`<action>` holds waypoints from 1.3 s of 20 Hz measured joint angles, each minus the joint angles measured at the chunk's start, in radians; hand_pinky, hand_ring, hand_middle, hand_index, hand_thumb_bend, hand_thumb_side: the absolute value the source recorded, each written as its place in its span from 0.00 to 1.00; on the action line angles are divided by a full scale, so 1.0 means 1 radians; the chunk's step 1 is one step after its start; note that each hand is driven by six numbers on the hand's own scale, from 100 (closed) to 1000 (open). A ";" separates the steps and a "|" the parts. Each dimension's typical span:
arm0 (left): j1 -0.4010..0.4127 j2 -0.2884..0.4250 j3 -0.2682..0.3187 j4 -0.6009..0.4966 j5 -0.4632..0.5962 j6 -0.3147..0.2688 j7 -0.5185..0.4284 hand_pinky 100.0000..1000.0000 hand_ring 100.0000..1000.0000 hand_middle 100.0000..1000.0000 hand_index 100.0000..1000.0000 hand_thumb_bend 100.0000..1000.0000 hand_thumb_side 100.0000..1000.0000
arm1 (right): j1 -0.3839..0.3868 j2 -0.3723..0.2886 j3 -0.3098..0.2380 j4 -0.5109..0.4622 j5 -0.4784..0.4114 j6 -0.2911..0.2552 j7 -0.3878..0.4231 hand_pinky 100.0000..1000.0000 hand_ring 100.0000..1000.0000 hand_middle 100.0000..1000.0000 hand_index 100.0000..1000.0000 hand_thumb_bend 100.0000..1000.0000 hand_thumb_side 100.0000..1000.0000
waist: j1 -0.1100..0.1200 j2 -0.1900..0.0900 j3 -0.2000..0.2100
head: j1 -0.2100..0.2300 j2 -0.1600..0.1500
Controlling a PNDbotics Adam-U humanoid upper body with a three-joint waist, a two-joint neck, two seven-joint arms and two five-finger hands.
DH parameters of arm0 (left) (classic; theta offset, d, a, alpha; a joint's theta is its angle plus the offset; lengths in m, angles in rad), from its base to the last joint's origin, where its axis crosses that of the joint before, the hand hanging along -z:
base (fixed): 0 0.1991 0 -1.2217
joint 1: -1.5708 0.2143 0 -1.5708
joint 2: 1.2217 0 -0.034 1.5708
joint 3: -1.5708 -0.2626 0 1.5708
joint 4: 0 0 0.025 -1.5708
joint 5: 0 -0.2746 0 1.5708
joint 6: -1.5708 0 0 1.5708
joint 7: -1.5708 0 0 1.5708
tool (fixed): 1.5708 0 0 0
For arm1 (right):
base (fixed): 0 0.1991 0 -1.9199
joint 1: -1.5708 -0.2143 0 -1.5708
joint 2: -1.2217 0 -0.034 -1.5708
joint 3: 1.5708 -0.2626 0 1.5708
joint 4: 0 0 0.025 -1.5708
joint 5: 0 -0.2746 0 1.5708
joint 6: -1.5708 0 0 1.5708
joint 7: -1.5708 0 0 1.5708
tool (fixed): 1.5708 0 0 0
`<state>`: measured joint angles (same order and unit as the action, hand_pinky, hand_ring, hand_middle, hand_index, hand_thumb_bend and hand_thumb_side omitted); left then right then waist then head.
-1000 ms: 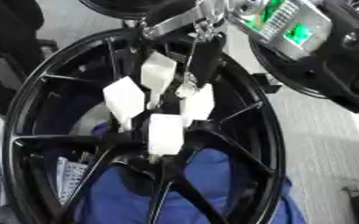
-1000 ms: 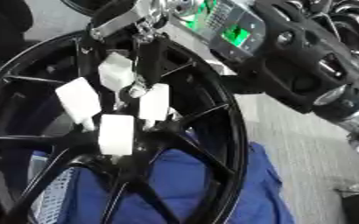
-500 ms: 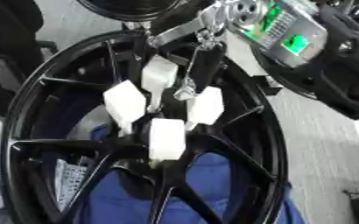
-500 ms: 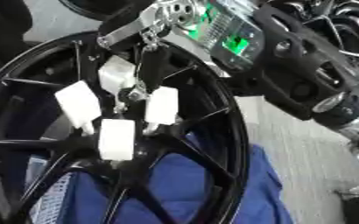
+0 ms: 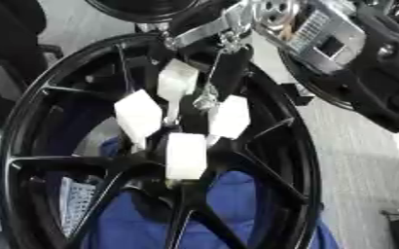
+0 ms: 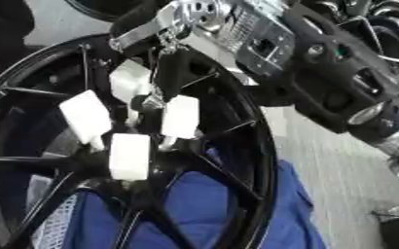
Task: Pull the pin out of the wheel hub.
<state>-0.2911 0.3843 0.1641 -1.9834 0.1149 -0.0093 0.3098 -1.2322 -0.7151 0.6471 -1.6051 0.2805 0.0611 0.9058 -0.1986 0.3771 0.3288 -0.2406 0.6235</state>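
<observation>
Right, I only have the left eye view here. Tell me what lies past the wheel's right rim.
Observer: The blue cloth spreads out past the rim of the wheel hub onto the grey floor.
Operator: Now follow the right arm down for me.
Observer: The right arm runs down to a round silver joint near the right edge.
Operator: Give me the top right corner.
Observer: Other wheels with pale spokes lie there, behind the arm.
</observation>
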 measured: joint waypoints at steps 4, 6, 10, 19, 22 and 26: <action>0.000 0.000 0.000 0.000 0.000 0.001 -0.001 0.76 0.57 0.57 0.79 0.01 0.41 | -0.003 -0.001 0.000 0.012 0.009 -0.011 -0.001 0.93 0.85 0.79 0.84 0.28 0.00 | -0.001 0.000 -0.002 | 0.001 -0.001; 0.000 -0.001 0.000 0.000 -0.001 0.001 -0.001 0.76 0.57 0.57 0.79 0.01 0.41 | -0.006 -0.002 0.000 0.019 0.016 -0.018 -0.001 0.93 0.85 0.79 0.84 0.28 0.00 | -0.002 0.000 -0.002 | 0.001 -0.002; 0.000 -0.007 0.000 0.000 -0.001 0.001 -0.001 0.76 0.57 0.57 0.79 0.02 0.41 | -0.008 -0.003 -0.001 0.035 0.022 -0.030 -0.002 0.93 0.86 0.80 0.85 0.27 0.00 | -0.004 0.000 -0.004 | 0.002 -0.010; 0.000 -0.008 0.000 0.000 -0.001 0.001 -0.001 0.76 0.57 0.57 0.79 0.01 0.41 | 0.010 -0.012 0.007 0.073 0.043 -0.046 0.001 0.92 0.83 0.70 0.78 0.28 0.00 | -0.004 0.007 -0.007 | 0.003 -0.019; 0.000 -0.008 0.000 0.000 -0.001 0.001 -0.001 0.76 0.57 0.57 0.79 0.01 0.42 | 0.010 -0.012 0.006 0.073 0.034 -0.045 0.002 0.90 0.79 0.56 0.71 0.27 0.00 | -0.004 0.007 -0.007 | 0.003 -0.019; 0.001 -0.008 0.000 0.000 -0.001 0.002 -0.002 0.76 0.57 0.57 0.79 0.01 0.42 | 0.010 -0.011 0.000 0.072 0.008 -0.025 -0.009 0.89 0.76 0.48 0.64 0.14 0.00 | -0.004 0.007 -0.008 | 0.003 -0.019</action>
<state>-0.2905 0.3758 0.1644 -1.9834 0.1139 -0.0070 0.3075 -1.2225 -0.7265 0.6467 -1.5328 0.2881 0.0358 0.8966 -0.2021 0.3837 0.3212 -0.2380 0.6046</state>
